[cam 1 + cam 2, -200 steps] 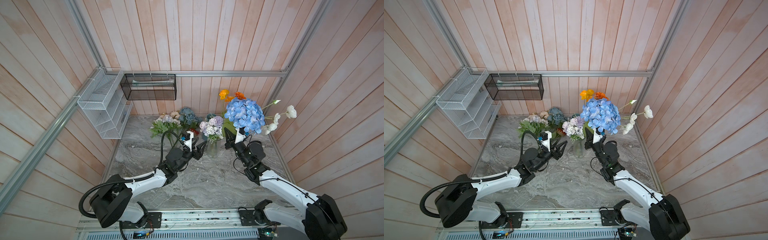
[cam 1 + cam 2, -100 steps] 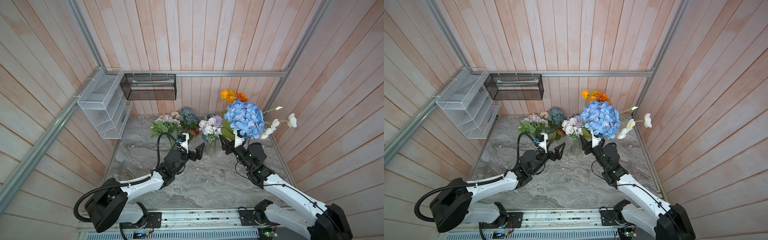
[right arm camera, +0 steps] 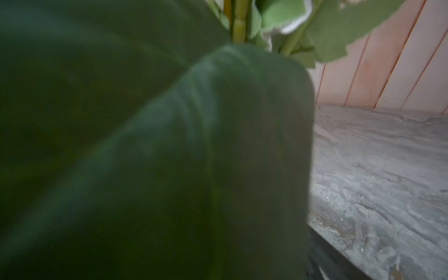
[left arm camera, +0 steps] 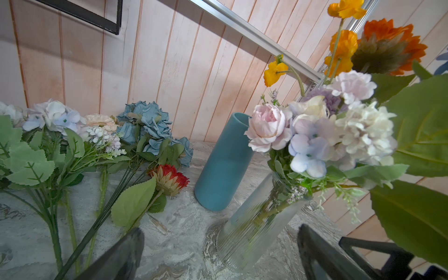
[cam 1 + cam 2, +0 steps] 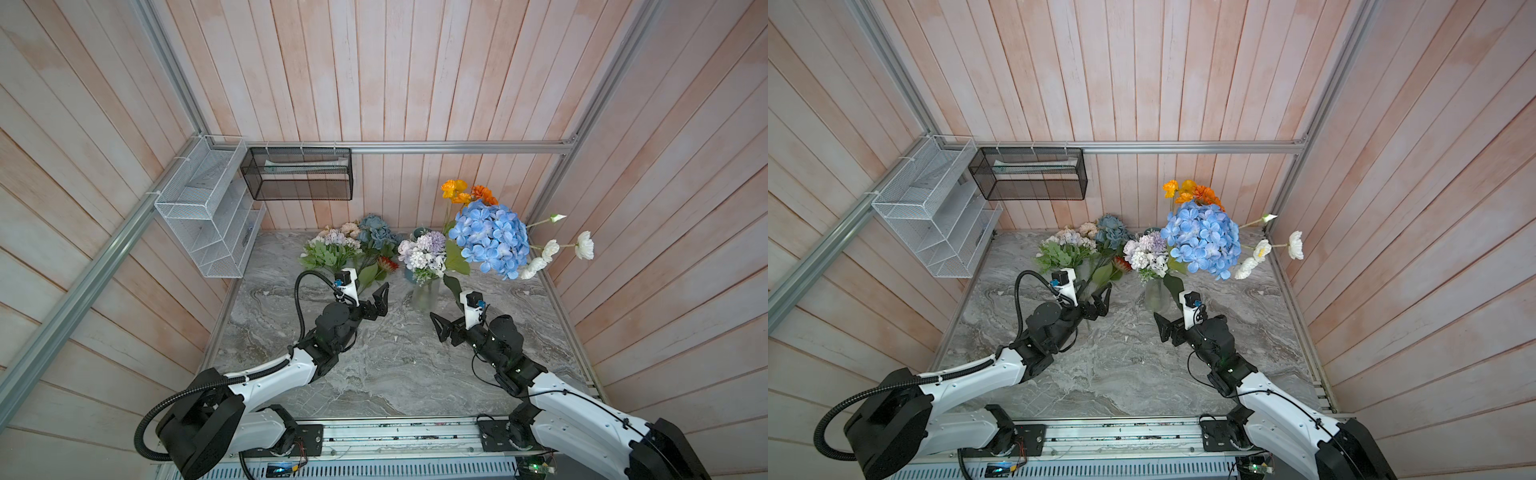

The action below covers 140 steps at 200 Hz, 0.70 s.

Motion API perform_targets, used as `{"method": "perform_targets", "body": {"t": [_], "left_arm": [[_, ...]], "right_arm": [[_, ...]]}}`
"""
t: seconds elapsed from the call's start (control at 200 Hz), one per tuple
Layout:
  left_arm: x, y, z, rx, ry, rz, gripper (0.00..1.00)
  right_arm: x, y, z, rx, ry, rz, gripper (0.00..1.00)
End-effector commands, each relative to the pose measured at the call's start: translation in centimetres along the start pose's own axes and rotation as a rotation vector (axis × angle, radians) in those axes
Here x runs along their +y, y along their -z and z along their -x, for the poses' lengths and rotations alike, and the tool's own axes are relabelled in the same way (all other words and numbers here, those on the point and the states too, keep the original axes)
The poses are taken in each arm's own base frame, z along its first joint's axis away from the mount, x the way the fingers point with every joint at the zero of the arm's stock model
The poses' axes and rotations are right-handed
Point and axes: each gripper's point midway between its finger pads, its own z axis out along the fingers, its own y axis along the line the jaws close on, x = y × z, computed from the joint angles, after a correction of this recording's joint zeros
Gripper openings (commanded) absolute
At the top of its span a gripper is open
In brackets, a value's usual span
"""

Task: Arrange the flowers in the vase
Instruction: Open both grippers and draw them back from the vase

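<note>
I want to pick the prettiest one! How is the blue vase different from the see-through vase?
The blue vase is solid-coloured and smooth; the see-through vase is ribbed glass, so stems show inside. The blue vase has nothing sticking out; the see-through vase holds pale flowers. Both stand side by side on the marble table.

On the marbled bench (image 5: 395,374) we see a ribbed glass vase (image 5: 424,296), a teal vase (image 4: 221,164) behind it, and loose flowers (image 5: 349,249) to its left.
</note>
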Motion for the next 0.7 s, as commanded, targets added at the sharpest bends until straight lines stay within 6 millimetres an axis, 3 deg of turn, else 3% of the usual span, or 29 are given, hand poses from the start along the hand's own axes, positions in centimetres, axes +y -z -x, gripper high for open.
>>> {"method": "perform_targets", "body": {"t": [0.0, 0.205, 0.525, 0.695], "left_arm": [[0.8, 0.4, -0.1, 0.0, 0.029, 0.024, 1.0], [0.8, 0.7, -0.7, 0.021, 0.043, 0.009, 1.0], [1.1, 1.4, -1.3, 0.044, 0.047, 0.007, 1.0], [1.0, 1.6, -1.2, 0.05, 0.051, 0.001, 1.0]], "right_arm": [[-0.2, -0.4, 1.8, -0.114, 0.022, -0.016, 0.98], [-0.6, -2.9, 3.7, -0.197, 0.101, -0.031, 0.98], [-2.5, -6.9, 5.1, -0.26, 0.105, -0.081, 0.98], [-2.5, -8.7, 5.8, -0.28, 0.116, -0.053, 0.98]]}}
